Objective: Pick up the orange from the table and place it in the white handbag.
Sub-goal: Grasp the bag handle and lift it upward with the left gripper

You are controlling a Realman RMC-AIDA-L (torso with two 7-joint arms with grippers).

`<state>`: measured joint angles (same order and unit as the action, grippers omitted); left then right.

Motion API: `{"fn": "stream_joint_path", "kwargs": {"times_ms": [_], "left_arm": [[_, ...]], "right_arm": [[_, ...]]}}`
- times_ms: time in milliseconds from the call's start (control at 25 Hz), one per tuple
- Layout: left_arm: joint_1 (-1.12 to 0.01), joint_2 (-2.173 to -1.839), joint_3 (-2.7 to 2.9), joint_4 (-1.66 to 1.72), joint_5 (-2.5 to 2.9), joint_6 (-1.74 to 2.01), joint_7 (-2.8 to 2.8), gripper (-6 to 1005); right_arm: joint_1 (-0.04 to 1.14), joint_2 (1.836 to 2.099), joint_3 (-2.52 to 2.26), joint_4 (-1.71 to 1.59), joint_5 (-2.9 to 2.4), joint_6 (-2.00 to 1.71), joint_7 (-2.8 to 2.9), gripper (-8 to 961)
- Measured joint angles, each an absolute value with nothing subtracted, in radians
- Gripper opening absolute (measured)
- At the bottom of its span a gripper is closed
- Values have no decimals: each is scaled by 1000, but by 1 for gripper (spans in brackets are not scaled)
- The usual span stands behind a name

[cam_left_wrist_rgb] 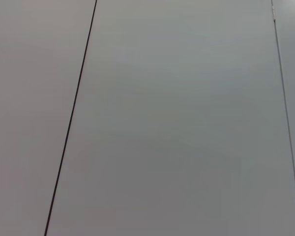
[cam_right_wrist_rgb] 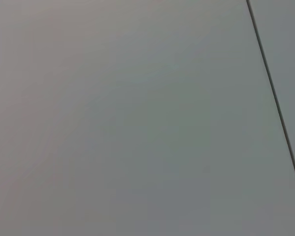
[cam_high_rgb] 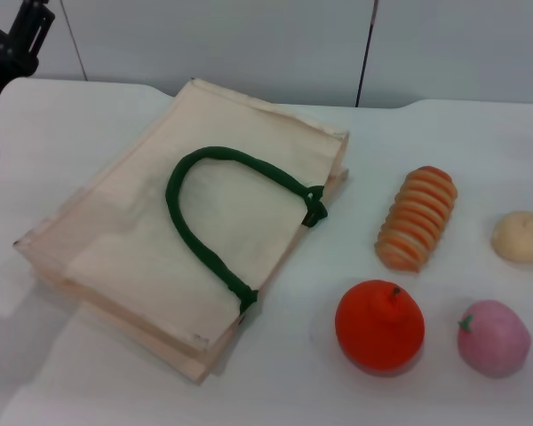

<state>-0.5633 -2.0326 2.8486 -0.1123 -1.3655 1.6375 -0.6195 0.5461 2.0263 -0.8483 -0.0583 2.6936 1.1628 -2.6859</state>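
Your target, the round red-orange toy orange (cam_high_rgb: 379, 324) w/ a small stem nub, sits free on the plain white table (cam_high_rgb: 480, 142), near the front edge, nothing gripping it. Just beside it on the robot's right is a pink round fruit w/ a green stem (cam_high_rgb: 493, 338); behind it lies a ribbed orange-tan bread-like piece (cam_high_rgb: 417, 218), and farther right a pale beige lump (cam_high_rgb: 521, 236).

To the orange's left, close but not touching, the cream fabric tote w/ dark green rope handles, i.e. the white handbag (cam_high_rgb: 133, 231), lies flat, one handle looped across its top face. Its mouth looks pressed shut from here.

Only a dark bit of the left arm (cam_high_rgb: 9, 44) shows, at the far left corner, up high; can't tell its finger state. Right gripper isn't visible at all. Both wrist cams show only a blank grey wall panel.

Risks, imo:
- Orange is round, so an off-centre pinch could roll it into the pink fruit.
- Bag is flat, so you'll likely need the mouth opened first, or the orange just lands on top and rolls off.
- Similar colour: don't grab the ribbed piece.
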Motion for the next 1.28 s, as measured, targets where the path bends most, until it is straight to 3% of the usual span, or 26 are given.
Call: {"fn": "stream_joint_path", "kwargs": {"times_ms": [640,960,1280], "left_arm": [[-550,-2031,2855,-108,-1362,1638,-686,627],[-545,-2021,2862,-242,-1288,1684,-1160,627],[-623,-2021,2862,-483,-1045,1705,-1670,626]], "right_arm": [[546,2026,-848,-58,2694,1163,-2686,650],[542,2026,-848,-58,2692,1163,-2686,651],[541,2026,-848,-58,2693,1163,-2686,650]]}}
